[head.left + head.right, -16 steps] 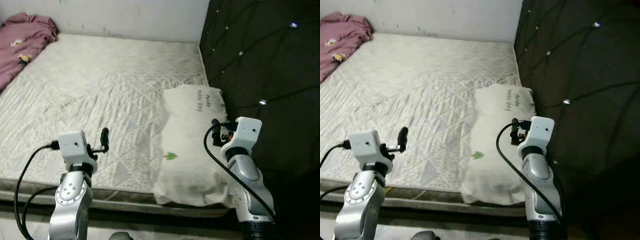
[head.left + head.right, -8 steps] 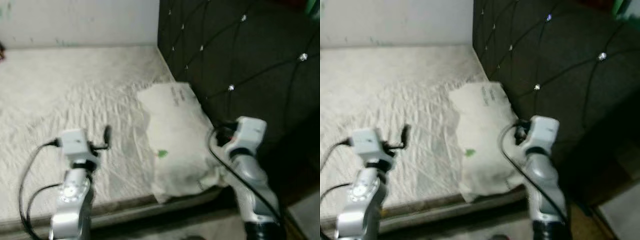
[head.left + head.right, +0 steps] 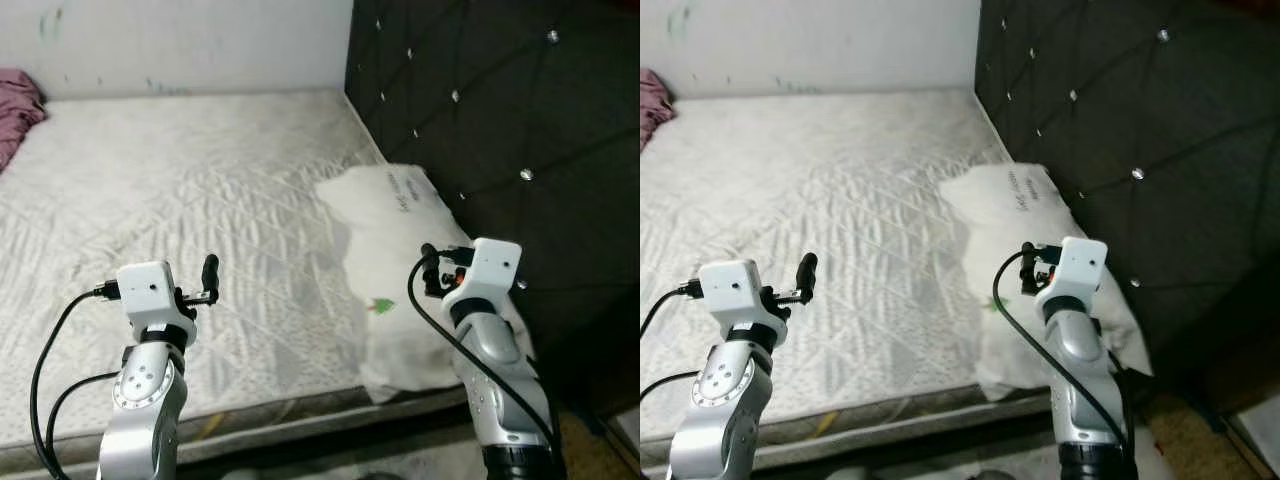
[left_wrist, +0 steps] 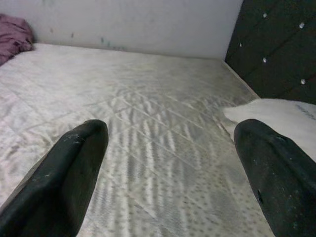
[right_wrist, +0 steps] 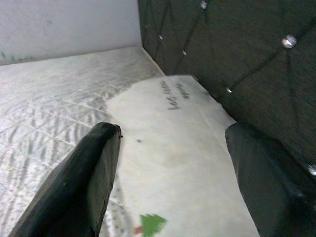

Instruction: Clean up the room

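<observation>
View swung back left w/ pillow [image 3: 400, 270] now right-centre; both grippers [image 4: 163, 173] [image 5: 168, 173] released, empty, approach pending.

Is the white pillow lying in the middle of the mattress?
No, the white pillow lies at the mattress edge, right beside the dark tufted headboard.

We see a matt quilted cloth mattress [image 3: 200, 190], a soft white cloth pillow [image 3: 400, 260] slightly creased, a dark padded headboard [image 3: 480, 110] with shiny studs, and our arms' smooth silver metal.
</observation>
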Tool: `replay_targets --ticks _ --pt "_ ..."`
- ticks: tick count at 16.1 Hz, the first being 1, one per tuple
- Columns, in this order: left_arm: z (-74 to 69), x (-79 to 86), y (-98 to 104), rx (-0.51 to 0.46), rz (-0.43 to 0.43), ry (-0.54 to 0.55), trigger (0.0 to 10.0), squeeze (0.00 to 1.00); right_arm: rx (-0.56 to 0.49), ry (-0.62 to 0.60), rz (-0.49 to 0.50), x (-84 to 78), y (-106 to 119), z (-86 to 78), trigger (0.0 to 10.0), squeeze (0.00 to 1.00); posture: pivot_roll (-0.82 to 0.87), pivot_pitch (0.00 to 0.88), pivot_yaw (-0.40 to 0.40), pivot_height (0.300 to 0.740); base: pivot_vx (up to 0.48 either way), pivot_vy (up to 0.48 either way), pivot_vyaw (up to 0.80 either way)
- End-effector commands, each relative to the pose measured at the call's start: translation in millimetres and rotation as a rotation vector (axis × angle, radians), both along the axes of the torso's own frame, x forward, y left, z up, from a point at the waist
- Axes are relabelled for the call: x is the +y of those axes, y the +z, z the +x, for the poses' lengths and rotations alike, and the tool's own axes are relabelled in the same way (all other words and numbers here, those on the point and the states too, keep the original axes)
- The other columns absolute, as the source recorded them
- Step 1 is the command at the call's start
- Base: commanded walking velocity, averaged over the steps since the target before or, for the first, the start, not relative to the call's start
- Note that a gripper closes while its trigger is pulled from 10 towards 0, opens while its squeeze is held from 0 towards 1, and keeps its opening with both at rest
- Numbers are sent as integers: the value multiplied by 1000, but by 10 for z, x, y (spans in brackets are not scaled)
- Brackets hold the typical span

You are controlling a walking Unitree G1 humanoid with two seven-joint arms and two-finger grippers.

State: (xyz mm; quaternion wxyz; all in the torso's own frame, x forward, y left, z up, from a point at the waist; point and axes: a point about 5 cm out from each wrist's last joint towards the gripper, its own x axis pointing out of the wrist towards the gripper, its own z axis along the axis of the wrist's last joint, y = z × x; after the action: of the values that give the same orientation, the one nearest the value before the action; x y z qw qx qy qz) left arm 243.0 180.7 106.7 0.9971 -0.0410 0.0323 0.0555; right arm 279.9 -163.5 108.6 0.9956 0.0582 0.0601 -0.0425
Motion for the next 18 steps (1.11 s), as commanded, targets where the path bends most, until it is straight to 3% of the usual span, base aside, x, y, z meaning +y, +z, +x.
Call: replay_targets --ticks 1,5,6,10,11,15,18 --pt "-9 45 24 -11 6 25 10000 0 -23 26 5 49 60 26 10000 0 33 0 -16 740 0 0 0" --pt "-30 96 38 -18 -1 67 10000 0 -39 58 19 55 85 66 10000 0 37 5 -18 740 0 0 0" --pt "-31 95 39 -19 0 68 10000 0 -47 74 32 65 93 71 10000 1000 39 3 -18 740 0 0 0" --pt "-36 105 45 -22 14 81 10000 0 -68 142 45 157 126 62 10000 1000 41 1 -20 740 0 0 0" --pt "-37 112 43 -21 14 87 10000 0 -79 152 72 191 150 73 10000 0 42 0 -21 740 0 0 0" --pt "-37 117 40 -19 20 90 10000 0 -101 190 19 205 188 88 10000 0 44 0 -21 740 0 0 319" --pt "-40 125 36 -17 22 92 10000 0 -103 160 35 182 181 99 10000 0 45 0 -18 740 0 0 638"
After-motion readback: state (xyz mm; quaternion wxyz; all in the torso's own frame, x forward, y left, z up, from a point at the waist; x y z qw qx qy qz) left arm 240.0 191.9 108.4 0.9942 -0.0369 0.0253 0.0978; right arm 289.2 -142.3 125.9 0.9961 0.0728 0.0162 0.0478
